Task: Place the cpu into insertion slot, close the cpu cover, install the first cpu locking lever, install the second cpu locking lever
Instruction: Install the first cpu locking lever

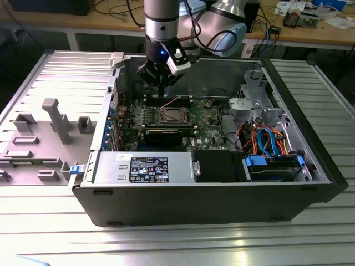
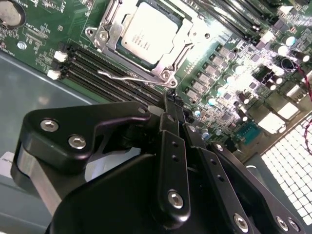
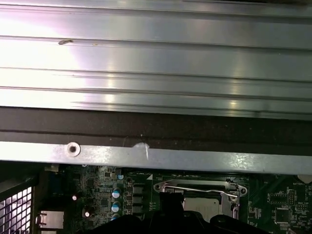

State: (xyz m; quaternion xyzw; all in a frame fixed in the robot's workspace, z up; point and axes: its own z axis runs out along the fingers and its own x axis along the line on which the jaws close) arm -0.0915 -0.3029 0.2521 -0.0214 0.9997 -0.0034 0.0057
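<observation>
Setup: open computer case (image 1: 310,160) lying on a ribbed metal tabletop (image 1: 166,244), green motherboard (image 1: 208,119) exposed inside.
Arm: comes down from above into the case, over the far part of the board.
Claw (image 1: 161,91): hangs just behind the socket in the exterior view, above the board and not touching it. In the second wrist view its black fingers (image 2: 173,146) are pressed together at the tip (image 2: 170,100), with nothing between them.
Cpu (image 2: 148,31): dull silver top up, seated flat in the insertion slot (image 2: 165,75).
Cpu cover (image 2: 111,36): the metal frame looks to lie down around the chip's edges; can't tell if it is fully seated.
Locking lever (image 2: 129,75): thin wire rod sticking up at a slant from the socket's corner, its free end raised over the memory slots (image 2: 97,68). It is not hooked.
First wrist view: socket with a wire lever (image 3: 195,188) across its edge, below the case rim (image 3: 146,158).
Other contents: power supply (image 1: 147,168) along the near wall, blue and orange cables (image 1: 266,138) toward the exterior view's right.
Beside the case: grey moulded fixture (image 1: 55,119) on the exterior view's left.
</observation>
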